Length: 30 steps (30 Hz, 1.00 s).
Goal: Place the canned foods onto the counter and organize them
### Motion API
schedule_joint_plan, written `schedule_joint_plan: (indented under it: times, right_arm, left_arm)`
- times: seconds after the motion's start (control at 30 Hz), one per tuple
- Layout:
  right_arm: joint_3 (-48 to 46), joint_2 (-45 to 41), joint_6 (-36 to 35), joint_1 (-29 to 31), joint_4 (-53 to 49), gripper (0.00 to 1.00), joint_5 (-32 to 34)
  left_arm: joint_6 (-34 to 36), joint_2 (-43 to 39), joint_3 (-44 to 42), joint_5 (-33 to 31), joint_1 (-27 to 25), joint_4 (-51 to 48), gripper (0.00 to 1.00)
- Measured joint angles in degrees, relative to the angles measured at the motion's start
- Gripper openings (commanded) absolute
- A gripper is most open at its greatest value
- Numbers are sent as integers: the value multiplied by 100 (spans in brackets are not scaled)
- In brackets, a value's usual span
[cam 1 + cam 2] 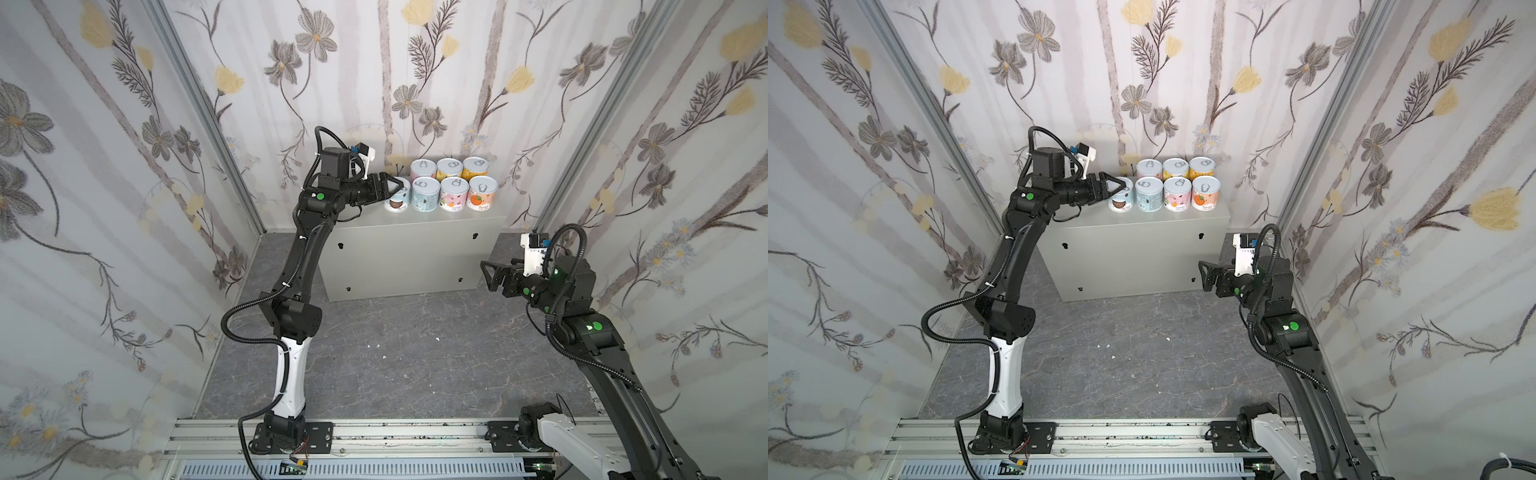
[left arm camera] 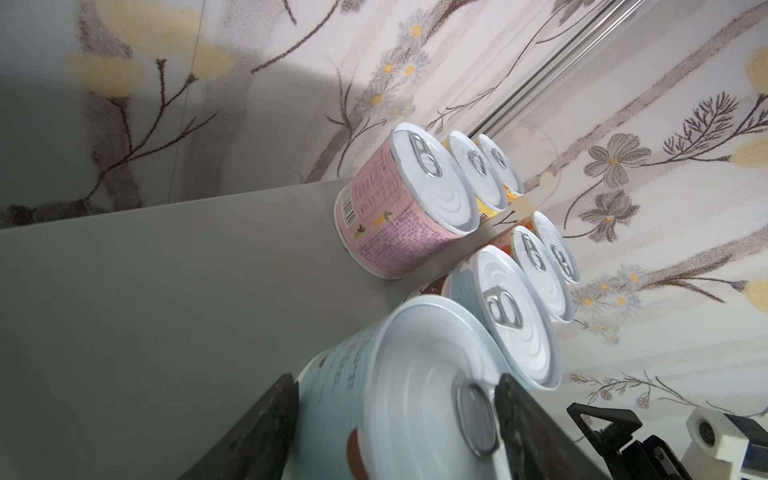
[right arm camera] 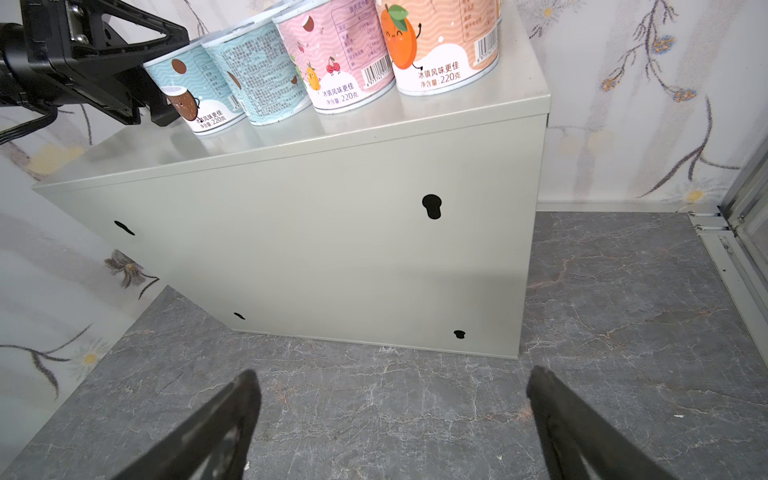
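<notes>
Tins (image 1: pixel 453 189) crowd counter (image 1: pixel 415 257) right — left part bare, floor (image 1: pixel 415 353) open.

The desk (image 1: pixel 415 253) is coated in plain pale grey-beige, dotted with small black keyholes (image 3: pixel 431 205). Silvery-white lids (image 2: pixel 436 183) are carried by every tin. Light blue waves and a brown coconut are printed on the coconut-print tin (image 1: pixel 395 204). A light blue tin (image 1: pixel 425 198), a pink cherry-print tin (image 1: pixel 453 200), an orange fruit-print tin (image 1: pixel 481 198), a second pink tin (image 1: pixel 421 172), a pale yellow tin (image 1: pixel 449 171) and a deeper yellow tin (image 1: pixel 475 168) are also seen. The floor (image 1: pixel 415 357) is marbled dark grey. The wallpaper (image 1: pixel 104 208) is patterned with grey and yellow flowers.
</notes>
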Motion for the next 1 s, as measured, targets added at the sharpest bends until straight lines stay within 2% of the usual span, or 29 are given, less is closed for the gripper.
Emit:
schedule_joint_plan:
  times: [1.0]
  right_arm:
    - [-46,-192,-46,-4,81,100,-214]
  left_arm:
    - [-7,26,-2,4,-26,83,76]
